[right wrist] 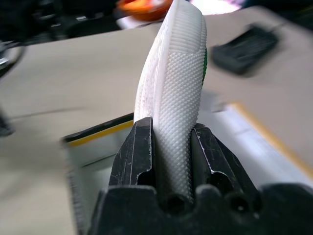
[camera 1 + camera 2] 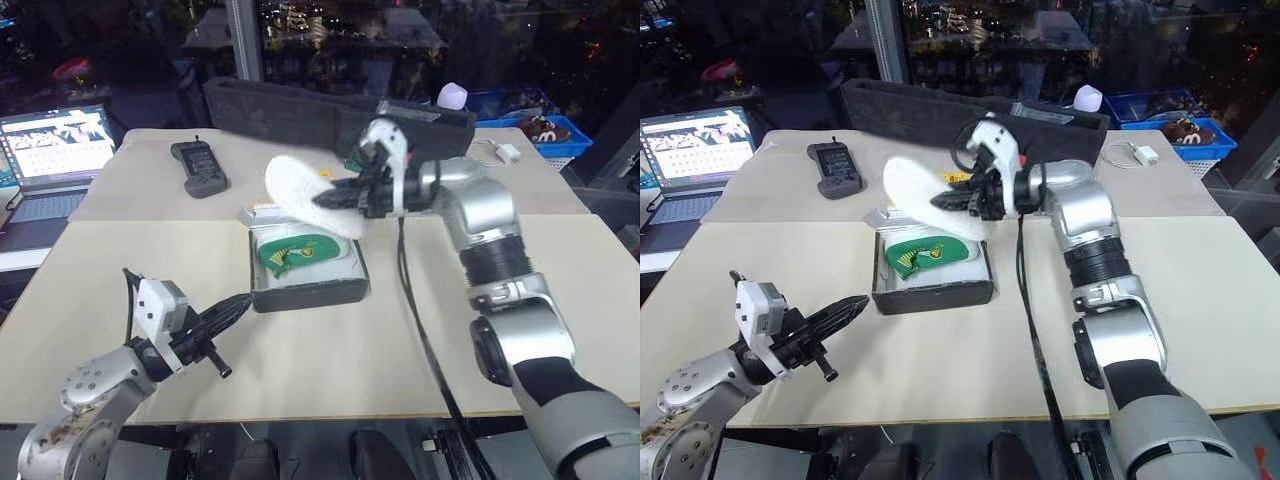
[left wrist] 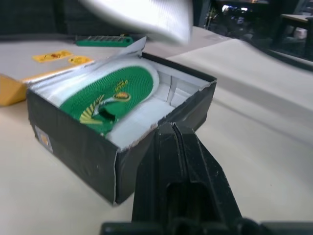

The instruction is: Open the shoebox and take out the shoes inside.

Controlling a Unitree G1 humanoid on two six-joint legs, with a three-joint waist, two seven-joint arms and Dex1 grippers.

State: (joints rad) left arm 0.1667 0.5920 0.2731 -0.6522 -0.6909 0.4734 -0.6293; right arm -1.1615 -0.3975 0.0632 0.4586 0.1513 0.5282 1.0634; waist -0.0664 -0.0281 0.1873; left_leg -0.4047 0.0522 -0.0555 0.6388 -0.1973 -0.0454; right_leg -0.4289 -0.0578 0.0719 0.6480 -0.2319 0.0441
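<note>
Right gripper (image 1: 172, 161) clamped one shoe (image 2: 310, 195) above the open shoebox (image 2: 305, 290) — second shoe (image 2: 295, 252) lay inside — left gripper (image 2: 845, 310) closed, empty, beside the box.

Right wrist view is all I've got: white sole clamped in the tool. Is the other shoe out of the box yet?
Observer: No. The second shoe lies green side up inside the open shoebox.
Operator: Where's the one I'm holding relative to the box?
Observer: The held shoe hangs in the air above the box's far edge, white sole facing the head camera, in the right tool.
Operator: Left tool in the way?
Observer: No. The left tool is shut and empty, pointing at the box's near left corner with a gap between them.
</note>
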